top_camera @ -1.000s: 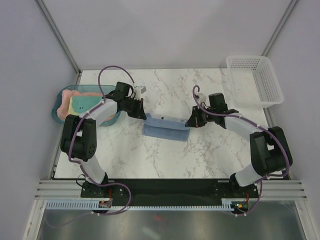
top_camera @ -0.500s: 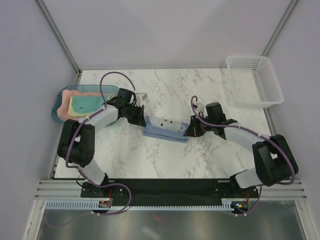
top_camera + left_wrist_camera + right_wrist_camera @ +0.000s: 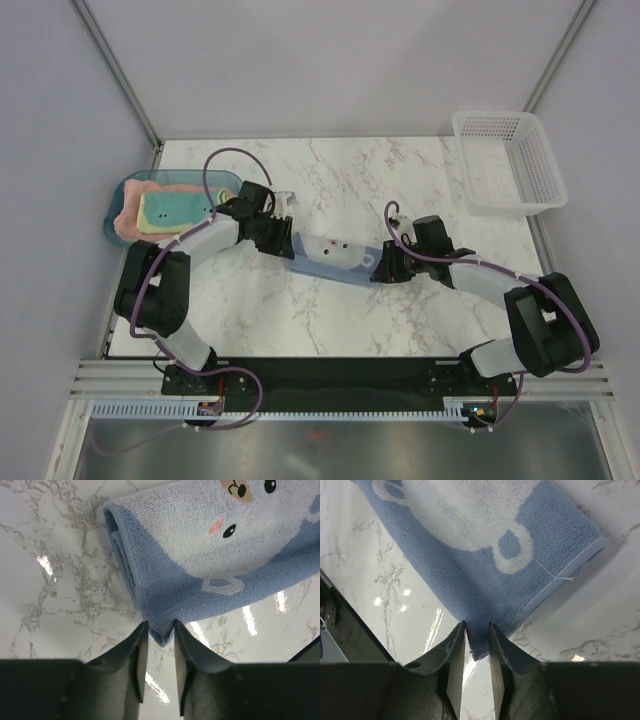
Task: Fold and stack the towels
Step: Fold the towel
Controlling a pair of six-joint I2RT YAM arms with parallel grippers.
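Towel [image 3: 335, 258] flatter; tools [image 3: 159, 630] [image 3: 477, 628] barely ajar, perhaps touching

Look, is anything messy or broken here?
A loose white thread sticks out of the blue towel at its edge seam near a corner, seen from the right wrist. Nothing else stands out.

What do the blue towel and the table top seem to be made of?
Blue towel: soft terry cloth, probably cotton; fuzzy looped pile, stitched hem.
Table top: glossy, marble-look, grey veins and lamp glare; real stone or laminate, unclear.
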